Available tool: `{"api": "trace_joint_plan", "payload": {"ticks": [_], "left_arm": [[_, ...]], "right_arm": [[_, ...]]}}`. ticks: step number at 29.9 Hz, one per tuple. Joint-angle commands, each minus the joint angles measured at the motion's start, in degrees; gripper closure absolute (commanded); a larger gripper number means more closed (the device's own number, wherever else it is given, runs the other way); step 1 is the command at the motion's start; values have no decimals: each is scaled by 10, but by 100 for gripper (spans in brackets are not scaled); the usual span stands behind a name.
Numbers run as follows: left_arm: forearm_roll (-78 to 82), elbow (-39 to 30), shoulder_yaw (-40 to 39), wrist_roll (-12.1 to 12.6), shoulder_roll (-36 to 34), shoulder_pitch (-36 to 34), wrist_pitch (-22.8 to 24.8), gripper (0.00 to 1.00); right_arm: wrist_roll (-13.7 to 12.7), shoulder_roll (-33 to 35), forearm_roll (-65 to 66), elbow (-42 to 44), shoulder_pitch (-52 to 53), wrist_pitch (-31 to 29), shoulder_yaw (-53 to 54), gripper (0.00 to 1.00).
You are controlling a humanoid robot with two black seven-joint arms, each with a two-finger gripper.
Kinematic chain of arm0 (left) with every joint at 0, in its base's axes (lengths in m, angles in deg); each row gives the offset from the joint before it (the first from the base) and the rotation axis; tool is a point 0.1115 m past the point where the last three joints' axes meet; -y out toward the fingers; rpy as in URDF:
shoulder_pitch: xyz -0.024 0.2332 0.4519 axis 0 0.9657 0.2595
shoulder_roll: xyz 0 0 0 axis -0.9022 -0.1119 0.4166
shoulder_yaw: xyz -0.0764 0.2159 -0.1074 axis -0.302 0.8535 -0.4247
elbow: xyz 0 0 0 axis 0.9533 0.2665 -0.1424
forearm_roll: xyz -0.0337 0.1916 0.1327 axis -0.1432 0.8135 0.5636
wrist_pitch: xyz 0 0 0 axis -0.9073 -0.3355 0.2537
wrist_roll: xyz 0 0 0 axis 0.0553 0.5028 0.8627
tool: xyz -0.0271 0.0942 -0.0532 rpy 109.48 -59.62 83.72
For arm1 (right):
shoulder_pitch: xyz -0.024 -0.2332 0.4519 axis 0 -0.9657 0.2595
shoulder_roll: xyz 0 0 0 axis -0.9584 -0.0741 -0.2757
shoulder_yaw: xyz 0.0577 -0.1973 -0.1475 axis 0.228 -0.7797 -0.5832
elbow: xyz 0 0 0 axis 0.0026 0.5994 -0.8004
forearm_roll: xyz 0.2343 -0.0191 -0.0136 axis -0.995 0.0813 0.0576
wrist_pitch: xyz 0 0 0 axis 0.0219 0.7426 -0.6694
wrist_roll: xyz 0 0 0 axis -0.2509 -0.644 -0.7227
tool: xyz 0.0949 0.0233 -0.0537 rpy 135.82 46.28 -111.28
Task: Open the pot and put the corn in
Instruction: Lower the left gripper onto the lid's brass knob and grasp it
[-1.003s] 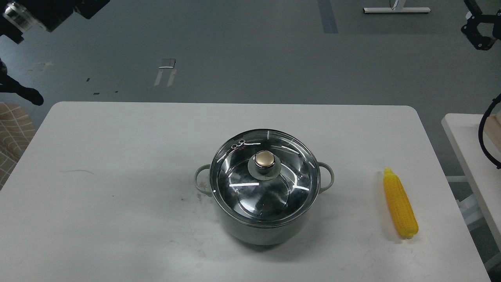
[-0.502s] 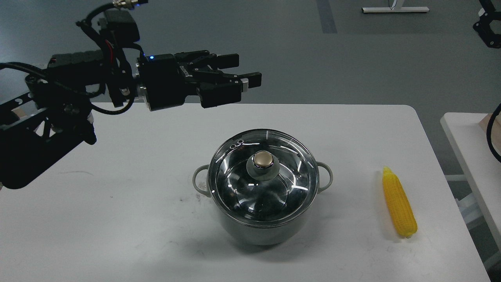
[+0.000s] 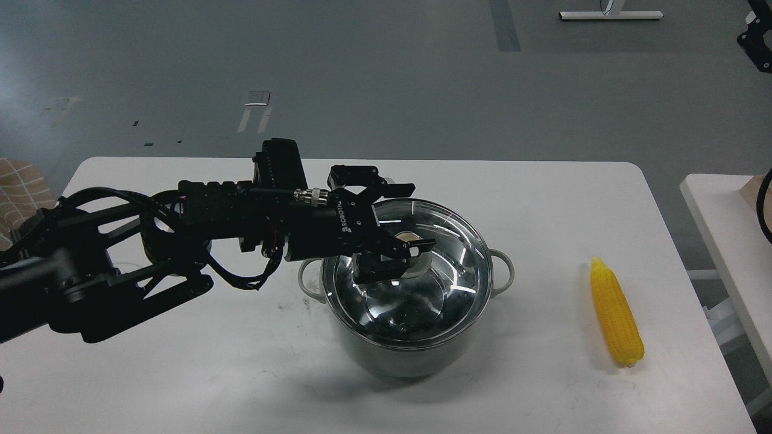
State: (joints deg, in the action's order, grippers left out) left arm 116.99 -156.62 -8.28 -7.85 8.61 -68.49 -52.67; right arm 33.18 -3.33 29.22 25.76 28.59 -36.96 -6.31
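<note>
The silver pot (image 3: 392, 355) stands in the middle of the white table (image 3: 181, 374) with its glass lid (image 3: 446, 283) on. The brass knob (image 3: 411, 237) shows only partly behind my left gripper. My left gripper (image 3: 419, 217) comes in from the left and hovers low over the lid, open. One finger (image 3: 395, 188) is behind the knob and the other (image 3: 416, 245) is in front of it. The yellow corn (image 3: 615, 313) lies on the table to the pot's right, apart from it. A black part of my right arm (image 3: 759, 36) shows at the top right edge, too cropped to read.
A second white table (image 3: 724, 241) with a black cable stands at the right edge. A checked cloth (image 3: 21, 196) shows at the far left. The pot's two loop handles (image 3: 503, 268) stick out left and right.
My left arm has swung down and right, from high above the table's back edge to the lid. Its open fingers now flank the knob. The pot and the corn have not moved.
</note>
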Motion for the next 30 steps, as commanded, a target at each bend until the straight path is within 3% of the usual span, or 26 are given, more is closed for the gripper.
{"api": "trace_joint_plan", "payload": {"ticks": [1,6,30], "left_arm": [[0,1,0,1,2,20,-4,18],[0,11,0,2,9,49,-22,23],[0,43,-3,2,27,60,-23,24]], "right_arm": [[0,-1,0,0,-1,0,1,0],[0,-2,0,0,-1,0,1,0],[3,-4,0,-1,-7,0,2,0]]}}
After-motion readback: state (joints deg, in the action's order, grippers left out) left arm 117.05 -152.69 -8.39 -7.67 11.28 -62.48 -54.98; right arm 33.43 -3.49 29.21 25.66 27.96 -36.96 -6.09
